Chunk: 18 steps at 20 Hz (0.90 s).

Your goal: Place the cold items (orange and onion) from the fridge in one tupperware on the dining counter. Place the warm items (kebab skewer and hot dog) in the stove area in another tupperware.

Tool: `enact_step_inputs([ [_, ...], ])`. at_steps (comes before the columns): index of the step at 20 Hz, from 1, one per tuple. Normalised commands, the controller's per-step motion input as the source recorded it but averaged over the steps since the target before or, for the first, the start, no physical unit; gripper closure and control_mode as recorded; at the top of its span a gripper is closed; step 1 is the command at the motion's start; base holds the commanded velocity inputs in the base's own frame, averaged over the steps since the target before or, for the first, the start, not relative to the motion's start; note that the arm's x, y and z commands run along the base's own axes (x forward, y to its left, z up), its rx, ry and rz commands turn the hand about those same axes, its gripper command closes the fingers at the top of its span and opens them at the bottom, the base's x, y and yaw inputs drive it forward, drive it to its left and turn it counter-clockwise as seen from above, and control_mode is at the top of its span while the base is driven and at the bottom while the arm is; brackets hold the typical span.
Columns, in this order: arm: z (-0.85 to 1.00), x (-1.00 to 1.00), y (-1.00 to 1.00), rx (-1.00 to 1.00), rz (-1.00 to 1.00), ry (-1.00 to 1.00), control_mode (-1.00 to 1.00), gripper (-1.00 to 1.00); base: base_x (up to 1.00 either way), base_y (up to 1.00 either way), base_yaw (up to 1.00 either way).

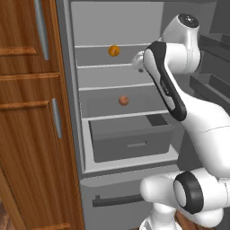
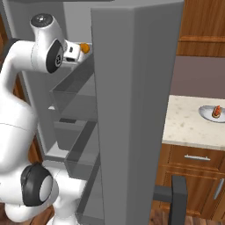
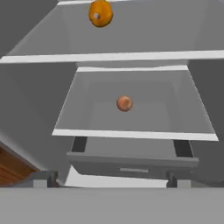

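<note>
Inside the open grey fridge (image 1: 85,148): two cold items waiting, hand released and empty.

Seen from the left base: one round, dimpled orange fruit (image 1: 114,50) on an upper shelf, at about 10 o'clock from the white arm's hand (image 1: 137,62) and just beside it; one small, brownish-pink round onion (image 1: 124,100) alone on the shelf one level lower, at 7 o'clock from the hand. Likely light and firm, both; the orange's skin smooth enough to roll or slip, so best pinched across its widest middle, the papery onion likewise. Hand spread wide, touching nothing. Count: one orange, one onion, one drawer (image 1: 130,143) below, and one reddish item on a grey plate (image 2: 206,115) on the pale stone table (image 2: 184,127) at 3 o'clock.
</note>
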Motion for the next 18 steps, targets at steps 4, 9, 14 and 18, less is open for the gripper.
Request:
enact_step_inputs([
  [4,0.07,0.59,0.11,0.0,0.0,-0.08,-1.0,-1.0,0.0,0.0,0.0],
  [9,0.11,0.56,0.06,0.0,0.0,-0.06,-1.0,-1.0,0.0,0.0,0.0],
  [14,0.08,0.61,0.15,0.0,0.0,-0.01,-1.0,-1.0,0.0,0.0,0.0],
  [18,0.0,0.69,0.28,0.0,0.0,0.0,-1.0,-1.0,0.0,0.0,0.0],
])
